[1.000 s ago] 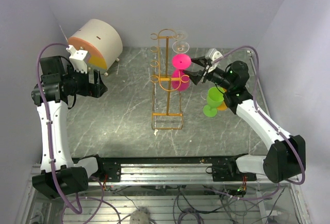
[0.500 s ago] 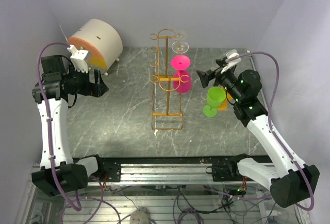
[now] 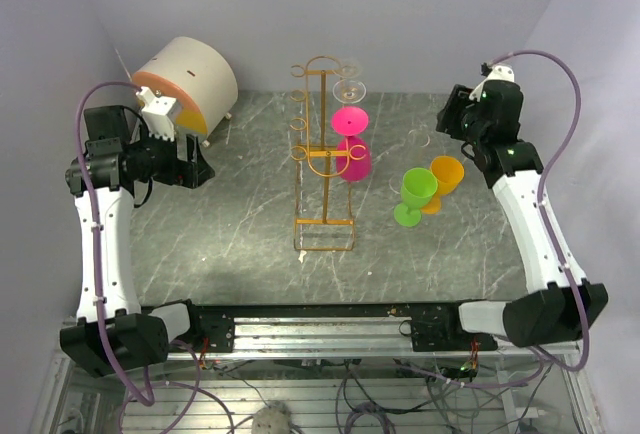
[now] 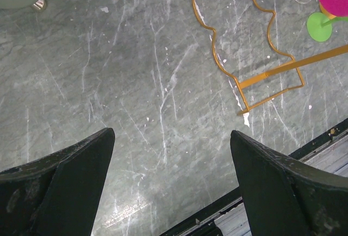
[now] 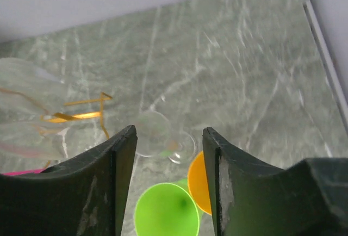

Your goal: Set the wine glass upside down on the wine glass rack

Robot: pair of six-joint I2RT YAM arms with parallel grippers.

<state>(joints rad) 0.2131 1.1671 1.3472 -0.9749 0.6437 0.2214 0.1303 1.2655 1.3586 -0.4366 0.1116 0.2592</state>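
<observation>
The golden wire wine glass rack [image 3: 322, 154] stands mid-table; its base shows in the left wrist view [image 4: 272, 73]. A pink wine glass [image 3: 351, 144] hangs upside down on its right side, and a clear glass [image 3: 350, 89] hangs higher up. A green glass [image 3: 415, 194], an orange glass [image 3: 445, 179] and a clear glass [image 3: 418, 144] stand upright to the right of the rack. My right gripper [image 3: 455, 114] is open and empty, raised at the back right; its view looks down on the clear [image 5: 157, 138], green [image 5: 166, 211] and orange [image 5: 198, 184] glasses. My left gripper [image 3: 197, 169] is open and empty, left of the rack.
A beige cylinder with an orange face [image 3: 185, 79] sits at the back left, close behind my left arm. Walls close in on three sides. The table's front rail [image 4: 261, 209] shows under my left gripper [image 4: 171, 138].
My right gripper has let go of the pink glass, which stays hanging on the rack, and has drawn back to the right and rear. The left arm has barely moved.
</observation>
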